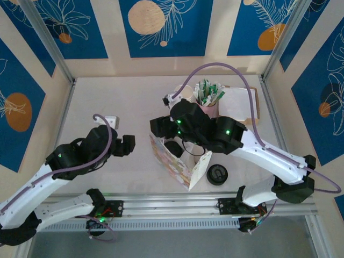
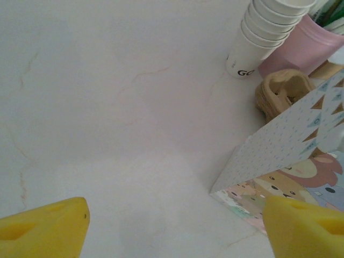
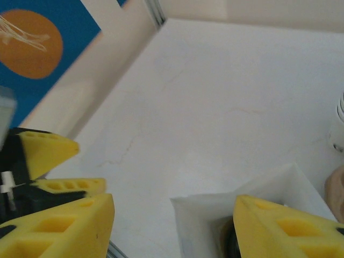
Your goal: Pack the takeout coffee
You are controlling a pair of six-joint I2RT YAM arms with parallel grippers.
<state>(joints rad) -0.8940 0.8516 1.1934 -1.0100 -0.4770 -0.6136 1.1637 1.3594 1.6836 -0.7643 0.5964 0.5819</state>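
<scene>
1. Taking the top view as a clock face, the paper bag [image 1: 171, 161] is seen standing open just toward 6 o'clock from the centre of the table [image 1: 118, 97].
2. The takeout coffee [image 1: 173, 149] is placed inside the bag, and only its black lid is seen, down in the mouth. In the right wrist view a dark edge is glimpsed inside the white bag wall, just beside one yellow finger. Whether it is touched cannot be told.
3. The right gripper [image 3: 174, 231] is held over the bag mouth, reached in from 3 o'clock. Its jaws are spread apart with nothing clamped, and white bag lining is seen between them.
4. The left gripper [image 1: 128, 145] is held at 9 o'clock of the bag, near but apart. Its jaws are released wide, and in the left wrist view bare table is seen between the yellow fingertips [image 2: 45, 231].
5. A loose black lid [image 1: 217, 174] is laid flat on the table at 4 o'clock of the bag, near it.
6. A pink holder [image 1: 208, 107] filled with sachets is set at 1 o'clock of the bag. A stack of cream paper cups [image 2: 266, 29] is set just beside it. A cardboard cup carrier [image 2: 282, 91] is seen between that stack and the bag.
7. A small white block [image 1: 109, 119] is seen at 11 o'clock of the left gripper.
</scene>
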